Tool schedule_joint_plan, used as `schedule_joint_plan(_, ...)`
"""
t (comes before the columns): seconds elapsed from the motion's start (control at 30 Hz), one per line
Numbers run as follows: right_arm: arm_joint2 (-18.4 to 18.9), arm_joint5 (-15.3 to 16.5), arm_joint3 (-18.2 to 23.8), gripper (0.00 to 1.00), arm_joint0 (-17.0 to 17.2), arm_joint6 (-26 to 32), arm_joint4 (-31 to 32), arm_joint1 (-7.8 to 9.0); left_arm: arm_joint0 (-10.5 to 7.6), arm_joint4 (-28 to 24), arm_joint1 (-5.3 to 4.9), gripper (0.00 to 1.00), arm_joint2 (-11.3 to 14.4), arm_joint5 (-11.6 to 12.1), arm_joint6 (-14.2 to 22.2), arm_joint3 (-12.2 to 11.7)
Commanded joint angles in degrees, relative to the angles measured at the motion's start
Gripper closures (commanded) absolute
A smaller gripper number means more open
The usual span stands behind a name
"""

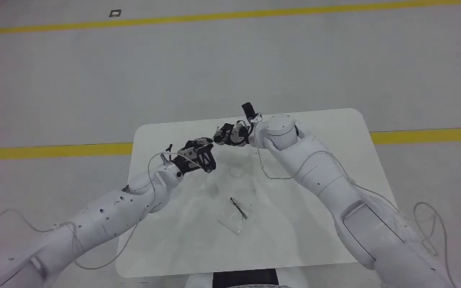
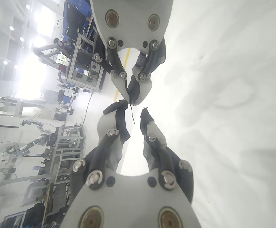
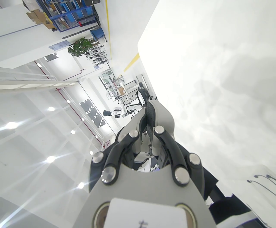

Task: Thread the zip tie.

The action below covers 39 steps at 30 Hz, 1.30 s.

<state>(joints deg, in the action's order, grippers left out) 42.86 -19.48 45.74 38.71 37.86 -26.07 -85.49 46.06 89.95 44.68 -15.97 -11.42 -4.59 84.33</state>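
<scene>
1. We look down on a grey workshop floor (image 1: 86,79) crossed by two yellow lines (image 1: 216,16). The wrist views take in the hall beyond it: metal-framed workstations (image 2: 85,64), blue wire cages of boxes (image 3: 64,17), a potted plant (image 3: 78,48) and rows of ceiling lights.
2. A white table (image 1: 338,144) with rounded corners stands across the nearer yellow line. Its top is glossy, and soft shadows lie on it.
3. Both arms meet above the far half of the table, the left from the near left corner and the right from the near right.
4. The left gripper (image 2: 134,107) hangs with its black-tipped fingers (image 2: 120,105) spread apart, facing the right gripper (image 2: 131,98) tip to tip.
5. We see the right gripper's fingers pressed together, pinching the zip tie (image 2: 132,116).
6. The zip tie, a thin dark strand, hangs from that pinch into the gap between the left fingers. We cannot tell whether it touches either one.
7. A few thin black zip ties lie on a clear bag (image 1: 232,221) near the middle of the table, well apart from both grippers.
</scene>
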Motion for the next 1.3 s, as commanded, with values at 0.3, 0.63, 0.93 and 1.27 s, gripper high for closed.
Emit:
schedule_joint_plan(0.3,-3.2,0.0,0.6,1.00,-1.3,-0.9,-3.2,0.86,0.19,0.0,0.65,1.00,-0.4,0.4,0.3,-0.7)
schedule_joint_plan(0.63,-6.5,0.0,0.6,0.16,-2.4,-2.1,-6.5,1.75,0.77,0.0,0.82,1.00,-1.5,0.3,-0.6,-1.6)
schedule_joint_plan(0.93,-9.0,0.0,0.2,0.00,-4.0,-4.1,-9.1,2.70,2.02,0.0,0.38,1.00,-2.9,0.7,-1.3,-1.2)
schedule_joint_plan(1.27,-9.5,0.0,0.6,0.00,-4.9,-8.6,-11.5,5.00,5.25,-4.3,-0.88,1.00,-6.5,3.4,-4.7,0.0)
